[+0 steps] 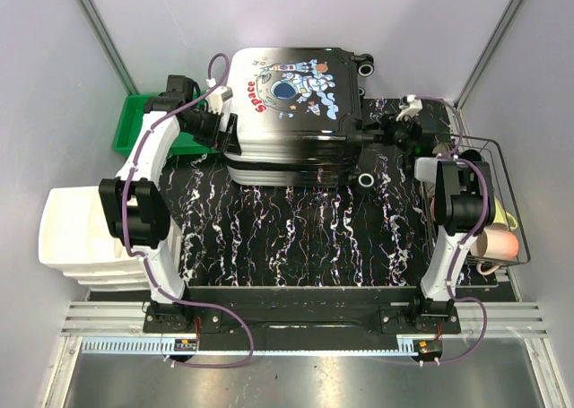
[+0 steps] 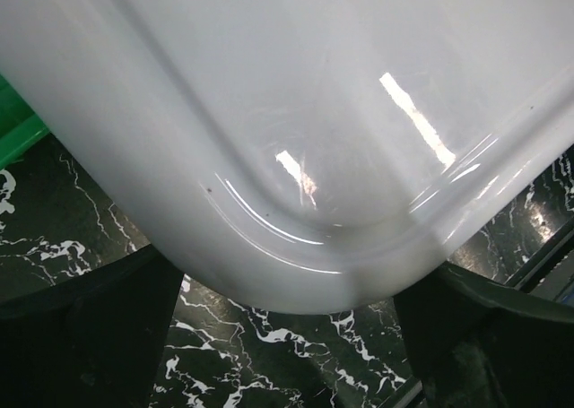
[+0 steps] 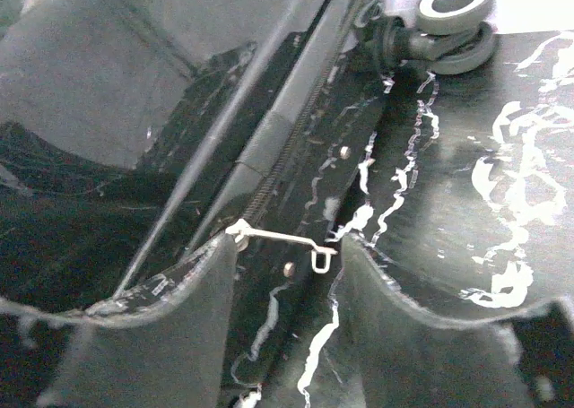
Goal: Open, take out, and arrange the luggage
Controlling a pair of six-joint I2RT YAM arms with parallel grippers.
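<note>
The luggage [image 1: 291, 112] lies flat at the far middle of the marbled mat [image 1: 296, 238], printed face up. Its lid looks closed, and its wheels [image 1: 365, 180] point right. The step in hand appears to be the opening, working the zip along the right side.

In the right wrist view the zipper [image 3: 287, 152] runs down the dark side of the shell. Its thin pale pull [image 3: 287, 239] sticks out sideways into the gap of the right gripper [image 3: 287, 247]. The fingers [image 3: 179, 318] stand apart with the pull between them, unclamped; its root sits by the tip of the left-hand finger.

To do this well, the right gripper should centre on the tab so that both pads meet it flat, then close firmly. It should draw along the line of the teeth and not away from the shell, since a sideways tug would likely let so slim a tab slip out. The nearby wheel [image 3: 453, 18] is an obstacle to clear.

The left gripper [image 2: 296, 273] is at the case's left side, jaws wide. The white rounded corner of the shell fills its view between the fingers, though whether they touch it cannot be told. It is well placed to brace the case so that it does not slide on the mat.

A green bin [image 1: 134, 125] sits far left, a white drawer unit [image 1: 76, 238] near left and a wire basket [image 1: 502, 202] on the right.
</note>
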